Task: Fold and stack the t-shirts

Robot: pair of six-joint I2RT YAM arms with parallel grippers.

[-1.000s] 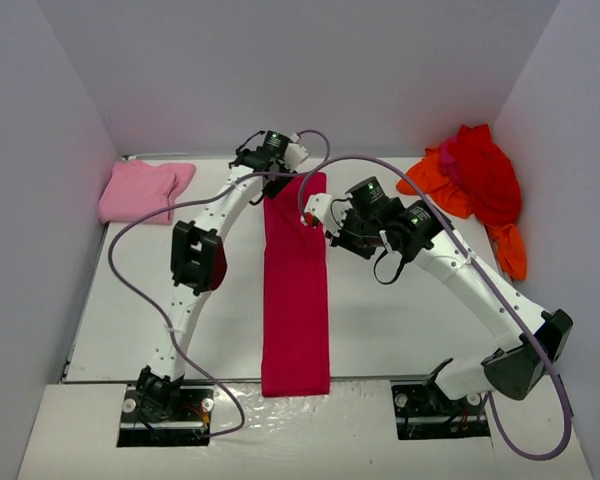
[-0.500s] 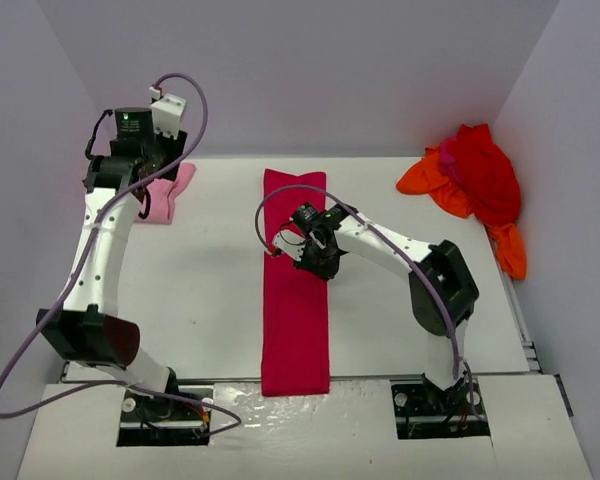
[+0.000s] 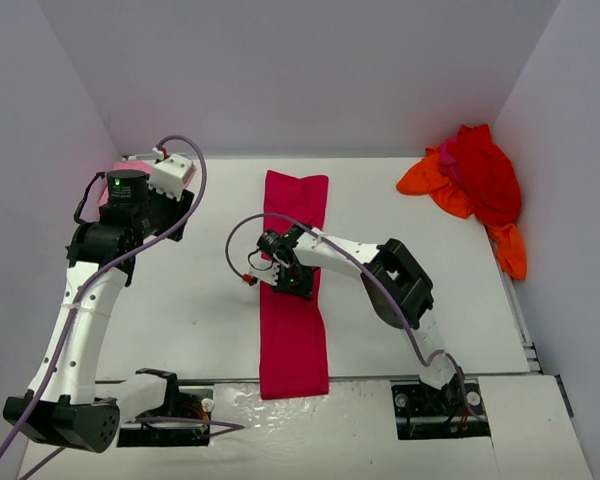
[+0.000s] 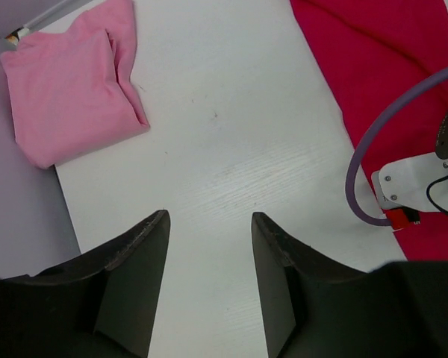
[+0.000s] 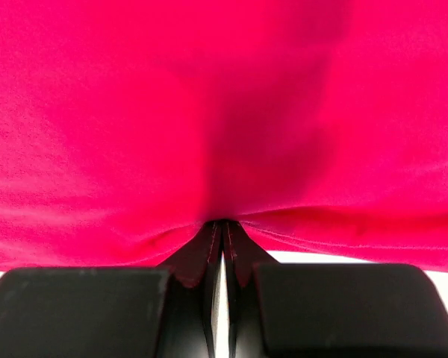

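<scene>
The crimson-magenta t-shirt (image 3: 293,330) lies folded into a long narrow strip down the middle of the table; it also shows in the left wrist view (image 4: 373,67). My right gripper (image 3: 280,272) sits at the strip's middle, shut on a pinch of its edge (image 5: 224,224), with crimson cloth (image 5: 224,112) filling that view. The light pink t-shirt (image 4: 67,89) lies folded at the far left, mostly hidden under my left arm in the top view (image 3: 118,168). My left gripper (image 4: 209,220) hangs open and empty over bare table beside it. The red t-shirt (image 3: 485,175) and orange t-shirt (image 3: 420,178) lie crumpled together at the back right.
White walls close in the table at the back and both sides. The right arm's purple cable (image 4: 362,156) loops over the strip's left edge. Bare table (image 3: 200,300) lies between the arms' bases and the strip.
</scene>
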